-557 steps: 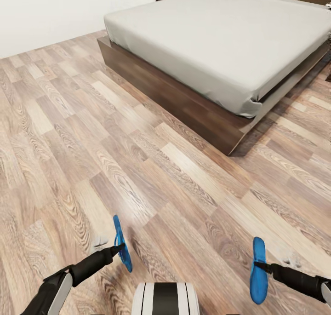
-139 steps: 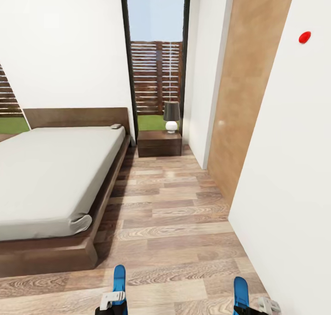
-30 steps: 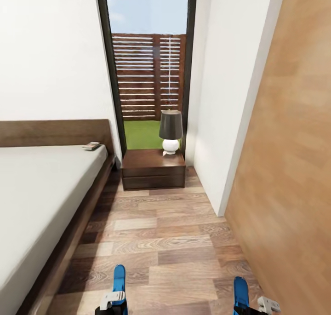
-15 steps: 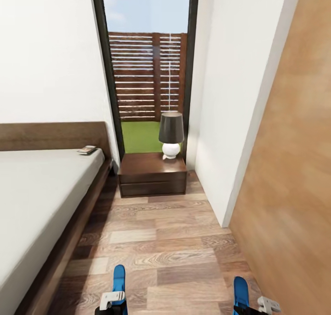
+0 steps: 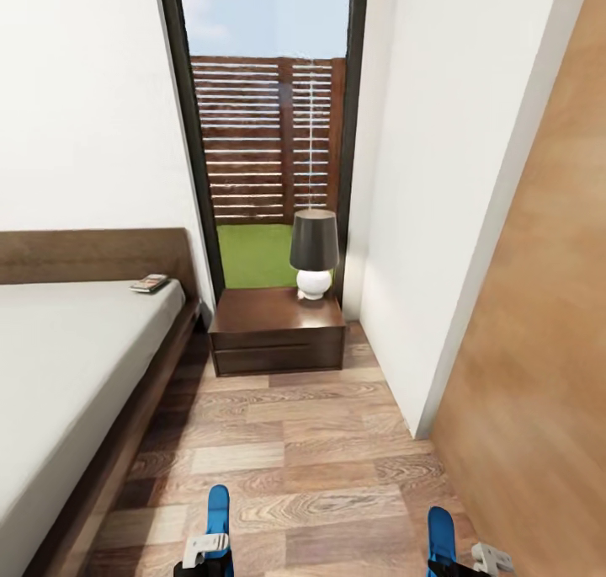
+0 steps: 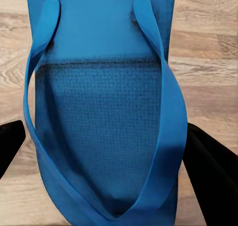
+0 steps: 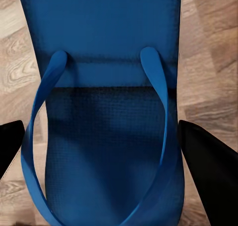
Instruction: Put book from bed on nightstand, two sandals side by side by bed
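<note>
Both blue sandals are held above the wood floor. One sandal (image 5: pixel 218 514) stands on edge at the head view's bottom left, with my left gripper (image 5: pixel 204 560) shut on it; close up its straps and sole (image 6: pixel 101 122) sit between the black fingers (image 6: pixel 210 169). My right gripper (image 5: pixel 454 567) is shut on the other sandal (image 5: pixel 441 536), whose sole (image 7: pixel 106 122) lies between the black fingers (image 7: pixel 210 161). The bed (image 5: pixel 59 366) runs along the left. The book (image 5: pixel 150 283) lies on the mattress by the headboard. The nightstand (image 5: pixel 276 328) stands straight ahead beside the bed.
A lamp (image 5: pixel 314 253) with a dark shade stands on the nightstand's back right corner. Behind it is a tall black-framed window (image 5: pixel 265 130) with a slatted fence outside. A white wall (image 5: pixel 438 181) and a brown door (image 5: pixel 539 366) close in the right side of the floor strip (image 5: pixel 295 451).
The whole view has shifted: the nightstand, lamp and headboard now look nearer and larger, as the camera moved forward. Both grippers still hold their sandals in the same place.
</note>
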### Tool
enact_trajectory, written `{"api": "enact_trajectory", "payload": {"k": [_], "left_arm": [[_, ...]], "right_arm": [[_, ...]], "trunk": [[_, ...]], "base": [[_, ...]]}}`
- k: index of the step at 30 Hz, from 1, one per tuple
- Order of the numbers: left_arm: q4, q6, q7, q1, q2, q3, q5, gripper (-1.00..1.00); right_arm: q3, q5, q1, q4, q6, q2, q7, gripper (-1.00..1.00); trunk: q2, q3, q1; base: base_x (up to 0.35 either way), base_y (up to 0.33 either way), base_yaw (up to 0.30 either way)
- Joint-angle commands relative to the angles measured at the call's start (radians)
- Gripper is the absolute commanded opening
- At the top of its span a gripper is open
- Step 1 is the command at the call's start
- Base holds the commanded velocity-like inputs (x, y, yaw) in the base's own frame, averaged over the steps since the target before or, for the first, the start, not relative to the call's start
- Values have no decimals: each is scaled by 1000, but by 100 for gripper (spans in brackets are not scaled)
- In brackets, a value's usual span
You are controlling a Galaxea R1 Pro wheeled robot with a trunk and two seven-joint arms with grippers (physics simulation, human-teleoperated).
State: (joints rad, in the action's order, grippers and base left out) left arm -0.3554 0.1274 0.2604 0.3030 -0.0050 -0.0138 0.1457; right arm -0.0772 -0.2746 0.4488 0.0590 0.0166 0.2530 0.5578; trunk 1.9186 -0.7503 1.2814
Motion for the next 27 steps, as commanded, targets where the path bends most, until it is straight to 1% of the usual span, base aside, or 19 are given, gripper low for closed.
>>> {"api": "enact_trajectory", "payload": {"k": [1,11,20,27], "left_arm": [[1,1,7,1,0,-2,9,-100],[1,0,7,1,-1,-1,9,-100],[1,0,7,1,-1,0,9,-100],[1,0,7,1,-1,0,9,-100]], "right_arm": [[-9,0,1,-1,2,0,5,-100],[-9,0,1,-1,2,0,4,-100],[-9,0,1,-1,2,0,5,-100],[-9,0,1,-1,2,0,5,-100]], "trunk": [[0,-1,0],[0,-1,0],[0,-1,0],[0,-1,0]], "base": [[319,0,0],[319,0,4],[319,0,145],[319,0,15]]}}
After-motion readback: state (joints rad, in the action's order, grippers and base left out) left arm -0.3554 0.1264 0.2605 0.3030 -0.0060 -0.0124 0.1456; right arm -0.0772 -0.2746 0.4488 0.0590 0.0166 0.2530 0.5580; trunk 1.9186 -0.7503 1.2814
